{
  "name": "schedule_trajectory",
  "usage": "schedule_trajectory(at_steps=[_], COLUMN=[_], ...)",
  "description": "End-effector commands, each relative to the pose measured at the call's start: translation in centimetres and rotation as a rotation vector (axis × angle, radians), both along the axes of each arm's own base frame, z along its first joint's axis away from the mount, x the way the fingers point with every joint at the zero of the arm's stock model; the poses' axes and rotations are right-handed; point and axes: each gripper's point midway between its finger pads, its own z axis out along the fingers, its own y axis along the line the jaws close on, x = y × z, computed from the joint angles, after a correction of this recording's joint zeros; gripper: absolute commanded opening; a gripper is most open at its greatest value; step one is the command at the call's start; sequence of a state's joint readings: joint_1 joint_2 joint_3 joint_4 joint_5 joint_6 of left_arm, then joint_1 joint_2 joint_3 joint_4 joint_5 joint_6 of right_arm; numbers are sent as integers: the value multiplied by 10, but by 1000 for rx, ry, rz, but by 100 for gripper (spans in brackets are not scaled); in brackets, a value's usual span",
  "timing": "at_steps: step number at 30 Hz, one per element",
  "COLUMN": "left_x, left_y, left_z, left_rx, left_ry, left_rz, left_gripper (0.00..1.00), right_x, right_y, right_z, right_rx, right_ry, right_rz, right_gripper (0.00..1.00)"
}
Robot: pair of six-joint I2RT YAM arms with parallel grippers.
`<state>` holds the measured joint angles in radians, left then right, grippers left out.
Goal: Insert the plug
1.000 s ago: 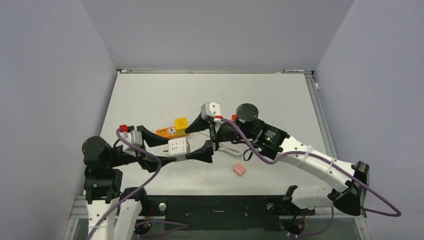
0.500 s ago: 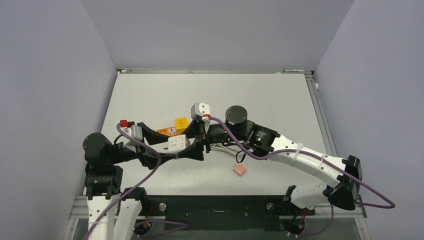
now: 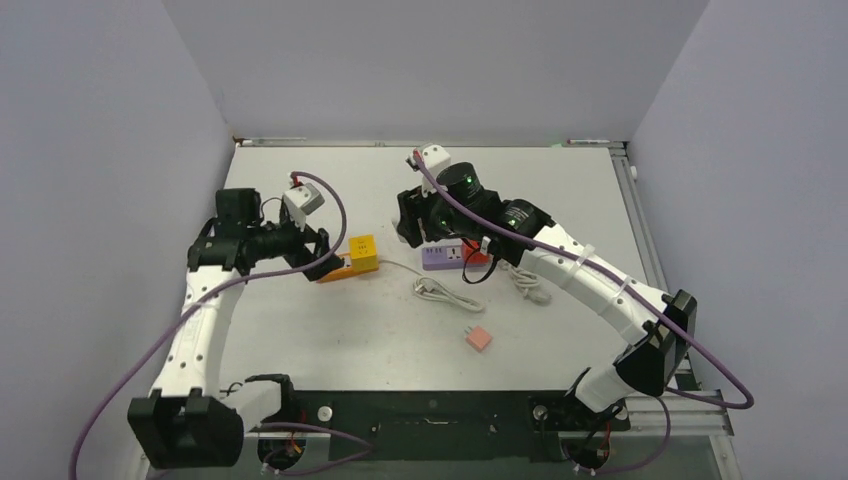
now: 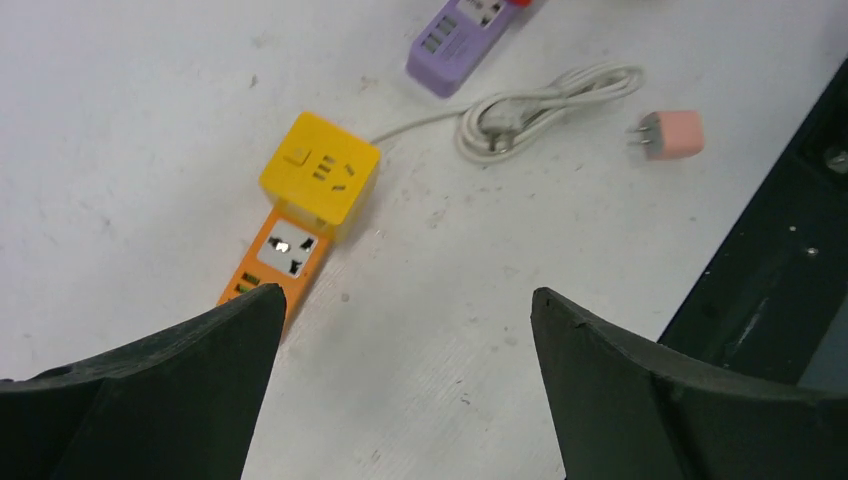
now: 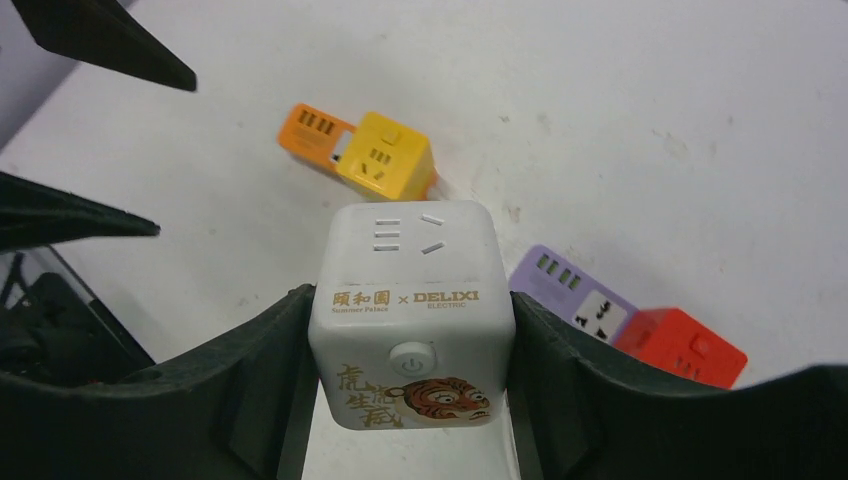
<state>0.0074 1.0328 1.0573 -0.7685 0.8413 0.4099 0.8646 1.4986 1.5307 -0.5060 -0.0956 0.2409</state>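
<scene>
My right gripper (image 5: 410,345) is shut on a white cube socket (image 5: 410,300) with a tiger print, held above the table. In the top view the gripper (image 3: 408,222) hides the cube. My left gripper (image 4: 408,295) is open and empty, over bare table beside the yellow cube socket (image 4: 320,180) and its orange strip (image 4: 280,258). It shows at the left in the top view (image 3: 322,255). A pink plug adapter (image 3: 479,338) lies near the front, prongs visible in the left wrist view (image 4: 665,135). A white cable with a plug (image 3: 445,293) lies mid-table.
A purple power strip (image 3: 443,257) joined to a red cube socket (image 3: 478,252) lies below my right gripper; both show in the right wrist view, purple (image 5: 575,290) and red (image 5: 680,345). More coiled white cable (image 3: 525,280) lies right of them. The table's black front edge (image 4: 790,230) is near.
Both arms moved down and away from the table's front left. The right gripper carried the white cube down and toward the back. The left gripper swung toward the back, open and empty.
</scene>
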Motion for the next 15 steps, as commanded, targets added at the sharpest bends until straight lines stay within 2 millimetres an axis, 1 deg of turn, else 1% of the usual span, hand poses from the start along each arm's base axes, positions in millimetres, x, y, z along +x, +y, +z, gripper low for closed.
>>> schedule_trajectory(at_steps=[1,5,7,8,11,14,15], left_x=[26,52,63,69,85,104,109], left_y=[31,40,45,47,51,58,60], left_z=[-35,-58,-72,-79,-98,-117,-126], left_rx=[196,249,287,304,331,357,365], left_ry=[68,53,42,42,73,124,155], left_rz=[76,90,87,80,78,112,118], left_gripper=[82,56,46,44,40,36,33], right_x=[5,5,3,3,0,-1,-2], right_y=[-33,-41,-44,-45,-45,-45,-44], right_z=[-20,-20,-19,-18,-15,-11,-10], right_rx=[-114,-103,-98,-93,-77,-54,-46], right_ry=[80,99,109,113,125,133,137], right_rz=[-166,-206,-211,-213,-209,-211,-210], right_gripper=[5,5,5,5,5,5,5])
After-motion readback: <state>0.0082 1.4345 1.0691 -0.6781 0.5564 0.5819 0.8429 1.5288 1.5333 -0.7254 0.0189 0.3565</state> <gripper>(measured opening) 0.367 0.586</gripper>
